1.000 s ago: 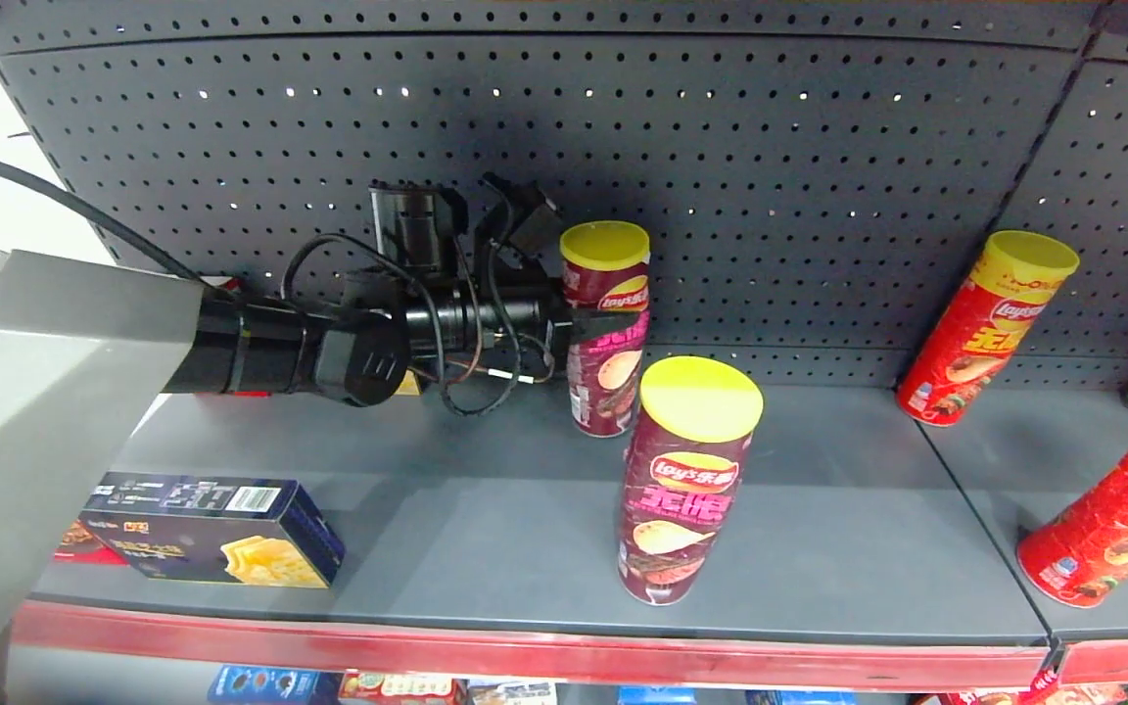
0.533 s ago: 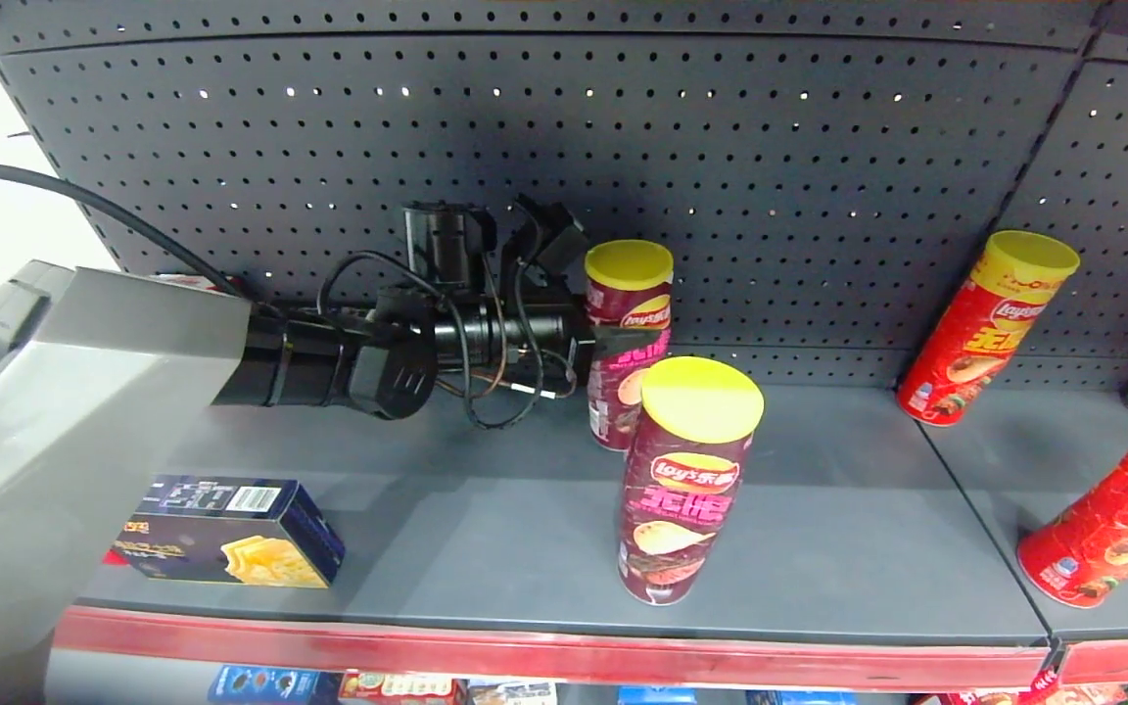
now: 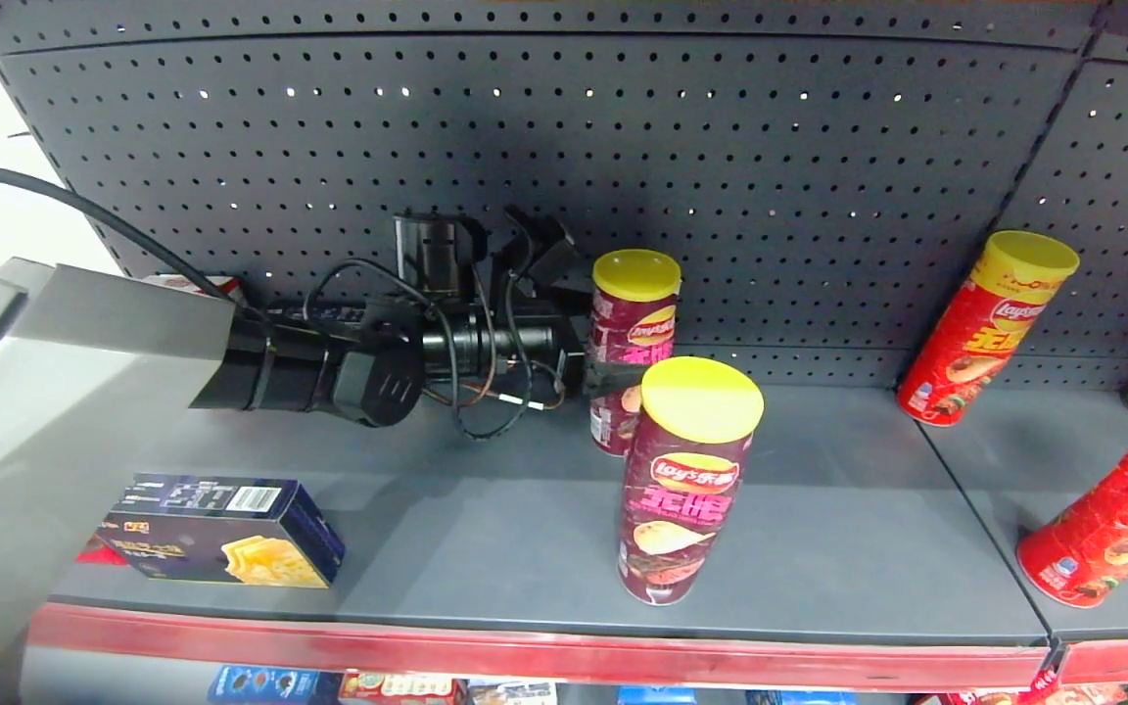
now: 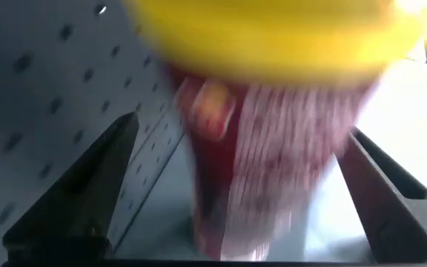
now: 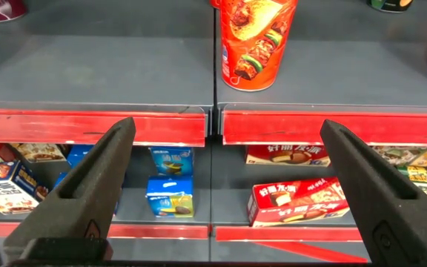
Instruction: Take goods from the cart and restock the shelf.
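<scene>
A purple chips can (image 3: 634, 304) with a yellow lid stands upright at the back of the grey shelf (image 3: 486, 529), close to the pegboard. My left gripper (image 3: 613, 377) reaches in from the left and straddles the can's middle; in the left wrist view the can (image 4: 273, 170) sits between the spread fingers (image 4: 87, 200) with a gap on each side, so my left gripper (image 4: 242, 130) is open. A second purple can (image 3: 686, 480) stands just in front. My right gripper (image 5: 227, 124) is open and holds nothing, in front of the shelf's red edge (image 5: 95, 126).
A dark blue cracker box (image 3: 221, 529) lies near the shelf's front left. Two red chips cans (image 3: 985, 328) (image 3: 1112, 519) stand on the right section. A red chips can stands above the right gripper. Boxed goods fill the lower shelf (image 5: 288, 200).
The left arm carried the rear purple can to the right and down onto the shelf behind the front can. In the last half second the arm drew back slightly to the left.
</scene>
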Tool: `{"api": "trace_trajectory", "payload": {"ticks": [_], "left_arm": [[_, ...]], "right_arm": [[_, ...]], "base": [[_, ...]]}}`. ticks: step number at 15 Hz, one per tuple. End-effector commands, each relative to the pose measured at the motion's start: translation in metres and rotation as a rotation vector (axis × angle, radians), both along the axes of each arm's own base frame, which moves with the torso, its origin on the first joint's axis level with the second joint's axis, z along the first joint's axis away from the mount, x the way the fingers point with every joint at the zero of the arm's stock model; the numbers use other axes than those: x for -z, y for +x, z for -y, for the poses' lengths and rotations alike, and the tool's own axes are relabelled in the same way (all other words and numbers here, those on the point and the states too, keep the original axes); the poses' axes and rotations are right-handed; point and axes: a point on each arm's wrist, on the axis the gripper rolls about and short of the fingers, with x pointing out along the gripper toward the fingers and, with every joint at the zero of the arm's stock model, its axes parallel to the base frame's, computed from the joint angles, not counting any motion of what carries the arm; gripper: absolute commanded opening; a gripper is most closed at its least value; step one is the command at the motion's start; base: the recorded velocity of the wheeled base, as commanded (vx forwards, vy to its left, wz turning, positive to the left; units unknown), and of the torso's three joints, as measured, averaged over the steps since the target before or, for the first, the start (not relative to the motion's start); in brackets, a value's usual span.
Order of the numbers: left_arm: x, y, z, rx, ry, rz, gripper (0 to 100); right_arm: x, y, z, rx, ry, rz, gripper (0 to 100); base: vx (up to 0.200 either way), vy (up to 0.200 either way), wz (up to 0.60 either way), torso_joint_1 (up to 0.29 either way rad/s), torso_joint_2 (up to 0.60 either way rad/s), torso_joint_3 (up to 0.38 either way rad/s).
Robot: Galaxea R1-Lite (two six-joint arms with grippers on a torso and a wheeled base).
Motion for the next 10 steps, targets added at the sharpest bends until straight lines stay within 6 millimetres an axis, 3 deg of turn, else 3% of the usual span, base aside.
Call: {"api": "trace_trajectory", "payload": {"ticks": [1,5,10], "left_arm": [[-0.012,-0.018,-0.014,-0.016,0.010,0.004,100],[-0.003,-0.052,-0.028,-0.156,0.106,-0.010,100],[0.011,-0.062,-0.030,-0.241,0.180,-0.010,100]], "right_arm": [[0.000,0.000,0.000,-0.001,0.000,-0.002,100],[-0.001,0.000,0.000,-0.001,0.000,-0.001,100],[0.000,0.000,0.000,-0.001,0.000,-0.002,100]], "base": [[0.000,0.000,0.00,0.000,0.00,0.000],[0.000,0.000,0.00,0.000,0.00,0.000],[0.000,0.000,0.00,0.000,0.00,0.000]]}}
